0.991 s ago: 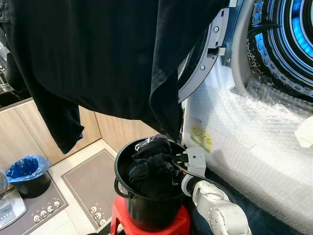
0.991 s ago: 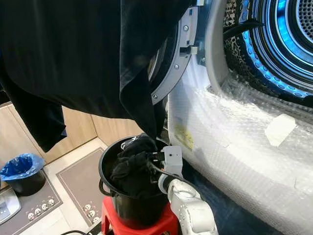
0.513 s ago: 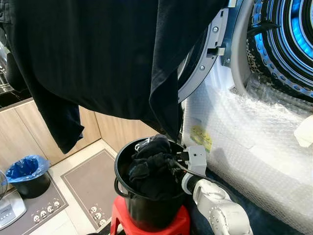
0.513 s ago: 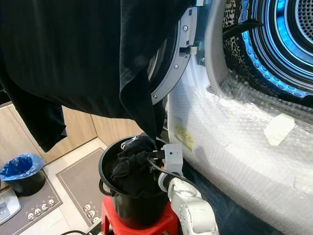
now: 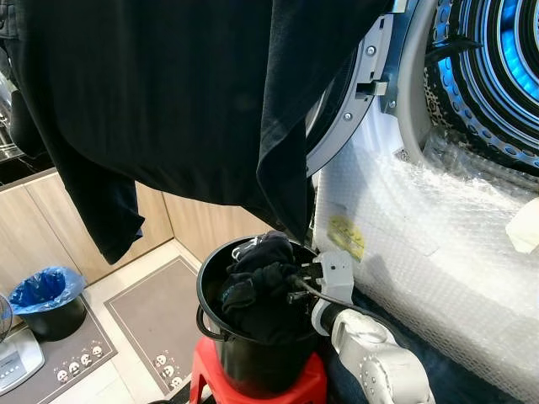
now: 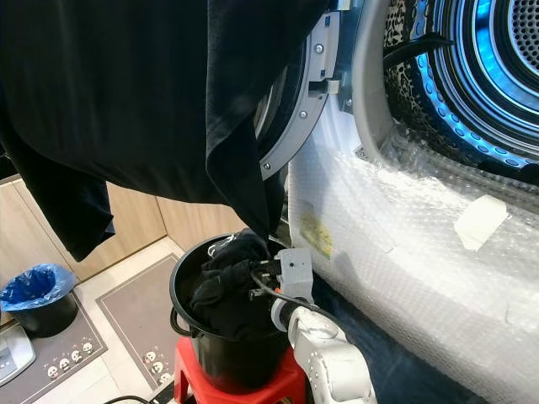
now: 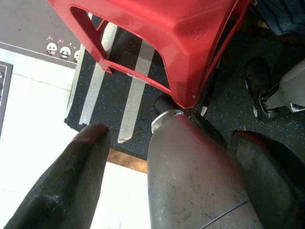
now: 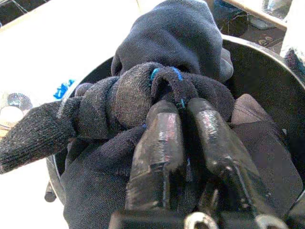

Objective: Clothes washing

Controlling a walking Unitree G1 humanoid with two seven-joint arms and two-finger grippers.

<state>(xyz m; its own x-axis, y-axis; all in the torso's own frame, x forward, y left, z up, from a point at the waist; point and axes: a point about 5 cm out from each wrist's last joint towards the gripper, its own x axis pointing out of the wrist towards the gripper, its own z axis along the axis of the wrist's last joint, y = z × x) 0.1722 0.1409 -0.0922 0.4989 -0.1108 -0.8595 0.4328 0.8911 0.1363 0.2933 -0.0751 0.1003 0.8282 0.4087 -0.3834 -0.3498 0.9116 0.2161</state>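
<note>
The step in hand looks like picking laundry: low in the frame's middle, the right gripper has its fingers clenched on a dark knitted garment in the black bucket on the red stool. Next, lift it clear toward the washer drum at upper right. Since half a second ago the wrist has shifted only slightly; the left gripper hangs released near the floor.

No readable text anywhere. Yellow sticker on the washer front is too blurred to read. Mat has small panda pictures, no legible lettering.
</note>
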